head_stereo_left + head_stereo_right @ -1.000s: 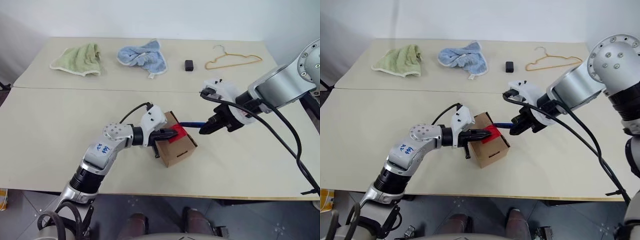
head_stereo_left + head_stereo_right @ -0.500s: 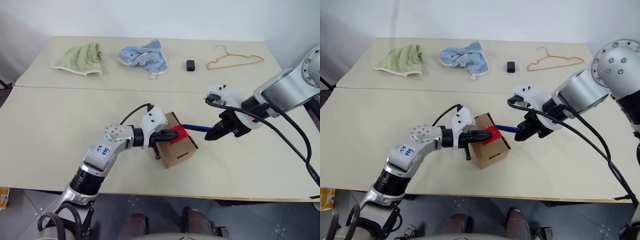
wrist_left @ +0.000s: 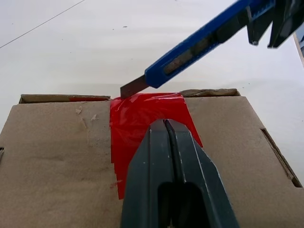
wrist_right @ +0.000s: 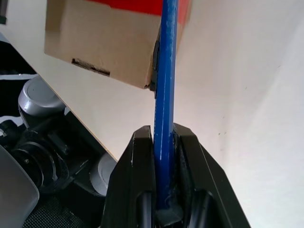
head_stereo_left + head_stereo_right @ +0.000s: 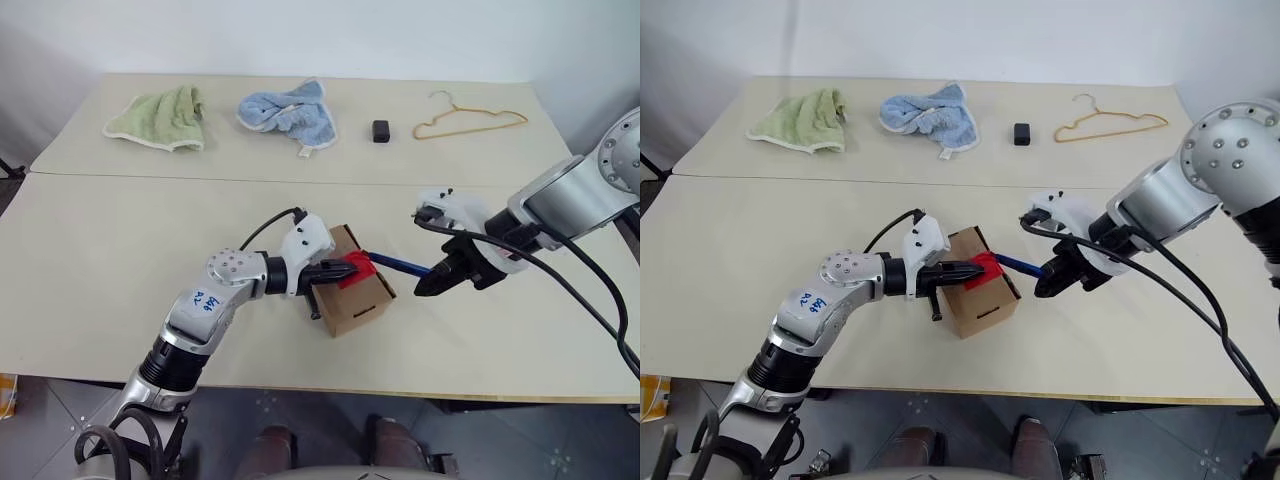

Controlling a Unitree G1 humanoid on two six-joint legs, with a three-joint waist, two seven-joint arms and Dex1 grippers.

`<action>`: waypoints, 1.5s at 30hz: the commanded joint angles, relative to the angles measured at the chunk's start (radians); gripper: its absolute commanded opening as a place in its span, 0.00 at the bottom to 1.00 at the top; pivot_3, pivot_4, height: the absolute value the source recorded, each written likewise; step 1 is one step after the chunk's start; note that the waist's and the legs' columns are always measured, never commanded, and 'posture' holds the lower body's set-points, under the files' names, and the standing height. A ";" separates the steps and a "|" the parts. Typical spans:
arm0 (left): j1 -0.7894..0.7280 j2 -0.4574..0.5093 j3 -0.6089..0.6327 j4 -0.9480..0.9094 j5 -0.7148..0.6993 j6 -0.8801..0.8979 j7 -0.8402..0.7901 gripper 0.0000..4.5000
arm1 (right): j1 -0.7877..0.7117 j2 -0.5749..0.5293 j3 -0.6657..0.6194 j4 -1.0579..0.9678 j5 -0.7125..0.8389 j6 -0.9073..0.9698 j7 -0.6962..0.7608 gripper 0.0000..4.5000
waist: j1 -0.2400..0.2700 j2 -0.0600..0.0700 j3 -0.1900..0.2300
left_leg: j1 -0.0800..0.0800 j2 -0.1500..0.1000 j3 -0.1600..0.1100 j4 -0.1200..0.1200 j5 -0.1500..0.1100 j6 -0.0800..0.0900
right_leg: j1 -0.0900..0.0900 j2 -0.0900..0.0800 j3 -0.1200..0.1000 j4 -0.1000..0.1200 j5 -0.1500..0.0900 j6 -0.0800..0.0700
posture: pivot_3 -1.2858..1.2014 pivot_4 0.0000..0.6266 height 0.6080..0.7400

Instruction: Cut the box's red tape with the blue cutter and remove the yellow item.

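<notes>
At the middle of the head view, the box (image 5: 355, 290) sits on the table (image 5: 120, 250), flaps down. The left gripper (image 3: 166, 124), fingers pressed together and holding nothing, rests on the red tape (image 3: 135, 118). The right gripper (image 4: 164, 137) clamps the blue cutter (image 3: 199, 42), blade at the tape's far edge. The tape looks uncut, though a slit could be hidden. Cutting and taking out the item remain.

You have only one mark to go on: blue handwriting on a white label (image 5: 206, 299) stuck to the left forearm, and its characters can't be made out. The box, the cutter and everything else carry no readable text.
</notes>
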 commanded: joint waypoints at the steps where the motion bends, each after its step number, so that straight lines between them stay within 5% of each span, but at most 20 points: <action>1: 0.045 0.024 -0.039 0.064 0.034 0.063 0.008 0.00 | 0.017 0.000 -0.031 -0.053 0.033 0.023 0.032 0.04 | 0.000 0.000 0.000 | 0.000 0.000 0.000 0.000 0.000 0.000 | 0.000 0.000 0.000 0.000 0.000 0.000 | 0.52 0.24 1.00; 21: 0.038 0.029 -0.034 0.066 0.034 0.066 0.006 0.00 | 0.131 -0.010 -0.125 -0.128 -0.058 0.023 0.053 0.04 | 0.000 0.000 0.000 | 0.000 0.000 0.000 0.001 0.000 0.000 | 0.000 0.000 0.000 0.001 0.000 0.000 | 0.52 0.24 1.00; 33: 0.042 0.038 -0.018 0.056 0.025 0.057 -0.002 0.00 | 0.049 0.039 -0.229 -0.074 -0.193 0.023 0.162 0.04 | 0.001 0.000 0.000 | 0.000 0.000 0.000 0.002 0.000 0.000 | 0.000 0.000 0.000 0.001 0.000 0.000 | 0.52 0.24 1.00; 45: 0.084 0.125 0.184 -0.010 -0.152 -0.015 -0.182 0.00 | 0.094 0.069 -0.276 -0.080 -0.338 0.023 0.230 0.04 | -0.005 0.000 0.000 | -0.001 0.000 0.000 0.001 0.000 -0.001 | -0.002 0.000 0.000 0.001 0.000 0.000 | 0.52 0.24 1.00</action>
